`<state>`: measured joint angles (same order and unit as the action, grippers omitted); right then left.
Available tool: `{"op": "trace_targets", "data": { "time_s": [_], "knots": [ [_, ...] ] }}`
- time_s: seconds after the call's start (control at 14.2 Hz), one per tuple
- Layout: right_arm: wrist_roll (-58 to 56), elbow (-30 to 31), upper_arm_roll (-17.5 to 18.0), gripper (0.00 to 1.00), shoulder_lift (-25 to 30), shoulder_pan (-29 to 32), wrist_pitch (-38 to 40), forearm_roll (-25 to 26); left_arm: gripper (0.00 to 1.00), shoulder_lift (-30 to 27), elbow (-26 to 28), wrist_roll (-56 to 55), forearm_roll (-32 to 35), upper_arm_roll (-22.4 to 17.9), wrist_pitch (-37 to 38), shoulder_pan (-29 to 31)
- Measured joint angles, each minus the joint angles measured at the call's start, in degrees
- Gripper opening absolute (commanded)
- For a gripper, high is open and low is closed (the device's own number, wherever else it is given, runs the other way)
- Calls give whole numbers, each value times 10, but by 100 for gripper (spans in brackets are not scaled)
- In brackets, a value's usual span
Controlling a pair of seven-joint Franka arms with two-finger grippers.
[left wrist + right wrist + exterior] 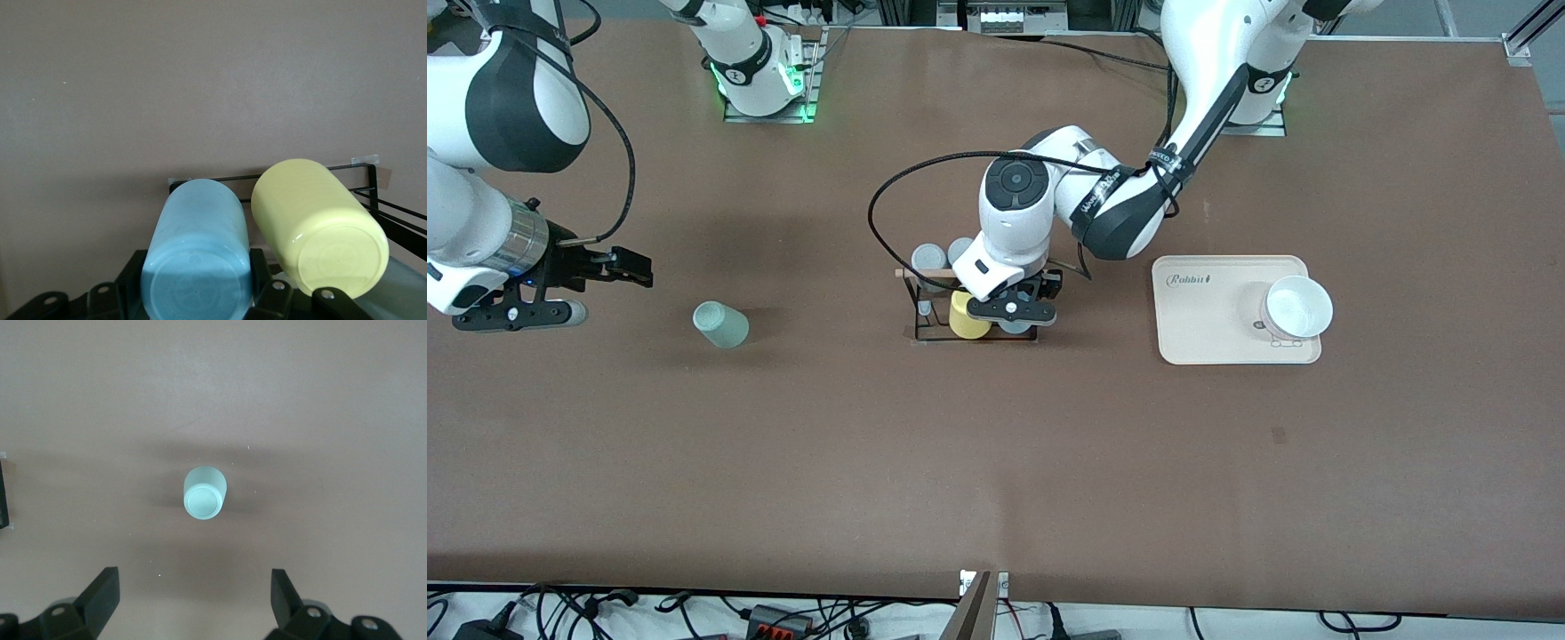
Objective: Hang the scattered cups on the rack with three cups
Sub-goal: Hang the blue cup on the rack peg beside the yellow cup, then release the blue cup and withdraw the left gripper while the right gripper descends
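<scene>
The black wire rack with a wooden rod stands mid-table. My left gripper is over it, shut on the light blue cup, which it holds beside the yellow cup at the rack's wire frame. The yellow cup also shows in the left wrist view. The blue cup is almost hidden under the gripper in the front view. The mint-green cup rests on the table toward the right arm's end. My right gripper is open and empty, a short way from the mint cup, pointing at it.
Two grey cups sit on the rack's pegs farther from the front camera. A beige tray with a white bowl lies toward the left arm's end. Black cables hang along the left arm.
</scene>
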<state>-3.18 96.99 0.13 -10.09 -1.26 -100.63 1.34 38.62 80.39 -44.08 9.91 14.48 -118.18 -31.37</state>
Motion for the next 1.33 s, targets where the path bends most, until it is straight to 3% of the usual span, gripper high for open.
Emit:
{"op": "trace_targets", "data": {
  "time_s": [0.42,0.7,0.98,1.33],
  "knots": [
    [12,10,0,100,-1,-9,-1,0,100,0,-2,9,0,-1,0,1],
    [38,46,0,100,-8,-17,-46,0,100,-13,-17,29,0,-2,15,9],
    [50,100,0,100,-24,-20,-119,0,100,-71,-29,50,0,-2,97,35],
    [98,120,-2,100,-79,-18,-167,0,100,-152,-30,169,0,-3,230,146]
  ]
}}
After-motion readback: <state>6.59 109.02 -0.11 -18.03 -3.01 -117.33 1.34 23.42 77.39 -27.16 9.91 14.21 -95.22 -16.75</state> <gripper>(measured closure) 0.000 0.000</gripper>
